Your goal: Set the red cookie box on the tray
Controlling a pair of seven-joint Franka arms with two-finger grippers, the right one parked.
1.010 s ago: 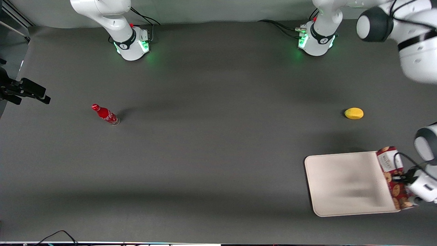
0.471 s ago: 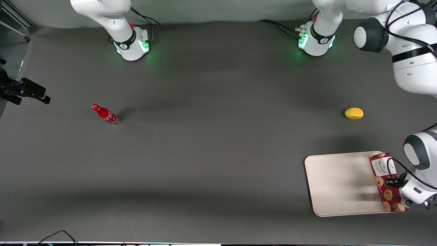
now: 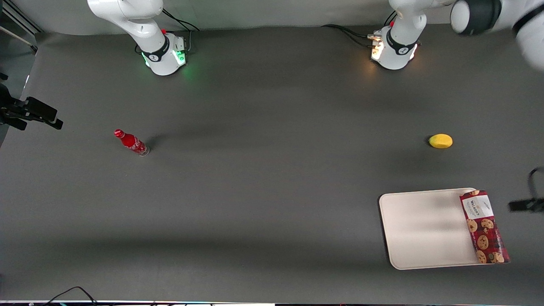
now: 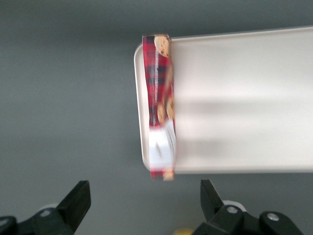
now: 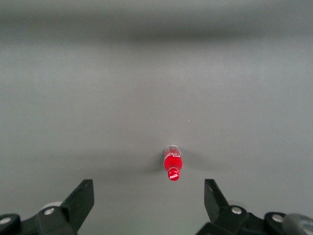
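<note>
Moved: gripper has let go and pulled away from the long dark-red cookie box.
Claw: fingers spread apart, holding nothing.
Box: lies along the cream-white rectangular tray's rim.

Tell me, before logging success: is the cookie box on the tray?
Mostly: red cookie box lies along the tray edge, overhanging; gripper open, clear.

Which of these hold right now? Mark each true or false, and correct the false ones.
1. The red cookie box lies along the edge of the tray. True.
2. The gripper is shut on the box. False: it is open, clear of the box.
3. A yellow lemon-like fruit sits on the tray. False: it rests on the table, farther from the front camera than the tray.
4. The red bottle stands toward the parked arm's end of the table. True.
5. The box stands upright on one end. False: it lies lengthwise.
</note>
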